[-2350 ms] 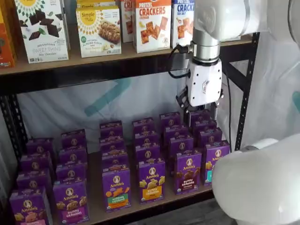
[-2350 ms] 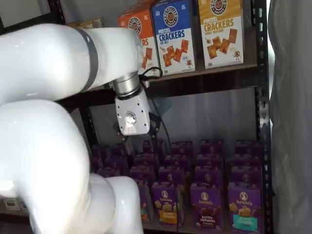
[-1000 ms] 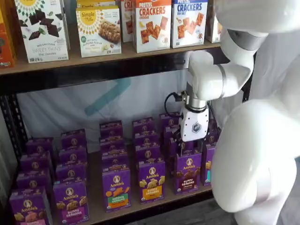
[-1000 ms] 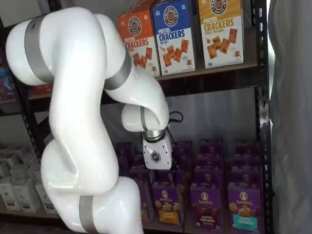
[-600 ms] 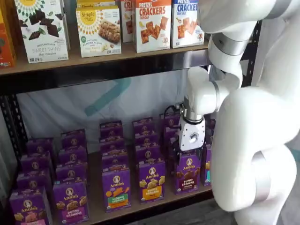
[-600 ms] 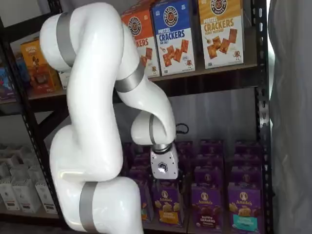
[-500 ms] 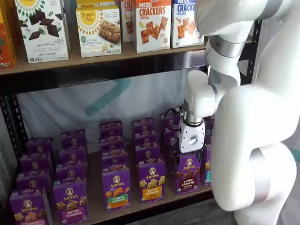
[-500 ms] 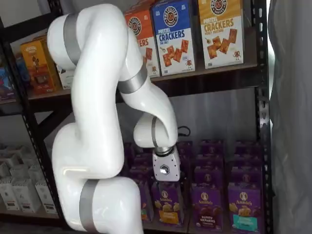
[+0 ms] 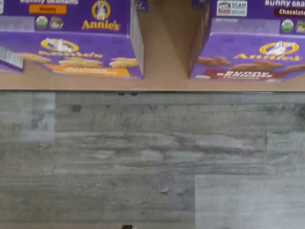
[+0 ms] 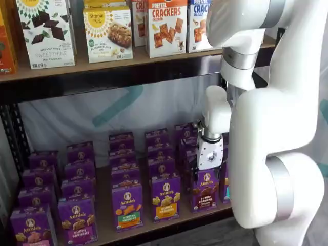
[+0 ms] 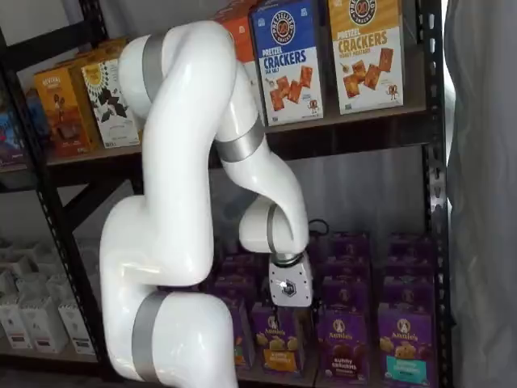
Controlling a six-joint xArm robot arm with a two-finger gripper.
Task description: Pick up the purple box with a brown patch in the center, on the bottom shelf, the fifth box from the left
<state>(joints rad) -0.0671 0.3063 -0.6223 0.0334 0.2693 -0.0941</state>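
The purple box point(image 10: 205, 193) with brown bunny cookies at its centre stands at the front of its row on the bottom shelf point(image 10: 104, 224). It also shows in a shelf view point(image 11: 341, 344). My gripper point(image 10: 206, 173) hangs from its white body in front of this box, out past the shelf's front edge. Its black fingers are spread apart, open, with nothing between them. In a shelf view the gripper point(image 11: 296, 312) hangs between the yellow-banded carton point(image 11: 278, 347) and the purple box. The wrist view looks down on the purple box point(image 9: 248, 62) and the shelf's front edge point(image 9: 162, 86).
Purple cartons fill the other rows, with a yellow-banded one point(image 10: 165, 197) to the left and a teal-patched one point(image 11: 407, 349) to the right. Cracker boxes point(image 10: 166, 25) stand on the upper board. My white arm point(image 10: 266, 128) fills the right side. Grey plank floor point(image 9: 152, 157) lies below.
The arm has folded lower and the gripper has come down from mid-height and out in front of the purple box. Its fingers have stayed spread.
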